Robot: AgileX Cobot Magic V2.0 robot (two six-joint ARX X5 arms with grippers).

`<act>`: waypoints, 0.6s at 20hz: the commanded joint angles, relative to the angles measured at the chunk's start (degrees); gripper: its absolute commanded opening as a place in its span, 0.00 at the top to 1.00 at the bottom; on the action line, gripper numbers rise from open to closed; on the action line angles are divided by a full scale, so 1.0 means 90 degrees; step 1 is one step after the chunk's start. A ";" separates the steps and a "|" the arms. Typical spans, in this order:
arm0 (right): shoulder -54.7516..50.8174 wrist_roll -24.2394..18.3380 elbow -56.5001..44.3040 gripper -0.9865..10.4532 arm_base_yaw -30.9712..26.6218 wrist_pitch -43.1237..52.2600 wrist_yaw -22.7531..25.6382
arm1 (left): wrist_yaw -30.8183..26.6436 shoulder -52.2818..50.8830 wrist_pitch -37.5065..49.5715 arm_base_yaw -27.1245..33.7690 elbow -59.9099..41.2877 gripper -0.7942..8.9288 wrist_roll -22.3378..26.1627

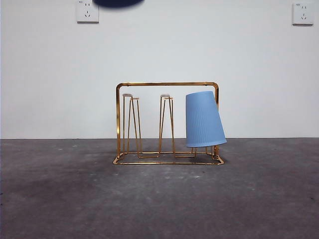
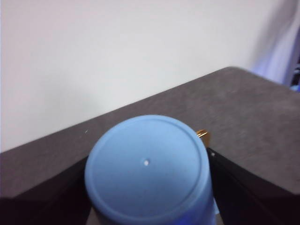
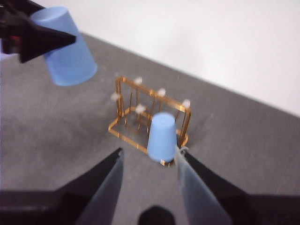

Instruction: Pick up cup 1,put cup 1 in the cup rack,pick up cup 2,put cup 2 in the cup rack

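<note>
The gold wire cup rack (image 1: 167,84) stands mid-table. One light blue cup (image 1: 203,119) sits upside down and tilted on its right-hand peg; the right wrist view shows this cup (image 3: 162,138) on the rack (image 3: 126,133) too. A second blue cup (image 2: 147,164) is held in the air, base toward the camera, with my left gripper (image 2: 147,187) shut on it. From the right wrist, that held cup (image 3: 68,56) and the left gripper (image 3: 42,37) hang above and beside the rack. My right gripper (image 3: 149,152) is open and empty, back from the rack.
A dark grey table (image 1: 60,199) ends at a white wall with two sockets (image 1: 87,11) (image 1: 302,13). A dark blue rounded shape (image 1: 117,2) pokes in at the top edge of the front view. Two free pegs (image 1: 130,97) (image 1: 166,97) stand left of the hung cup.
</note>
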 commanded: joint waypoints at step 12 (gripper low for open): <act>-0.0083 0.0690 -0.0039 0.75 0.0000 -0.0823 0.0000 | 0.1392 0.1139 0.1183 0.1396 -0.0391 0.93 0.0136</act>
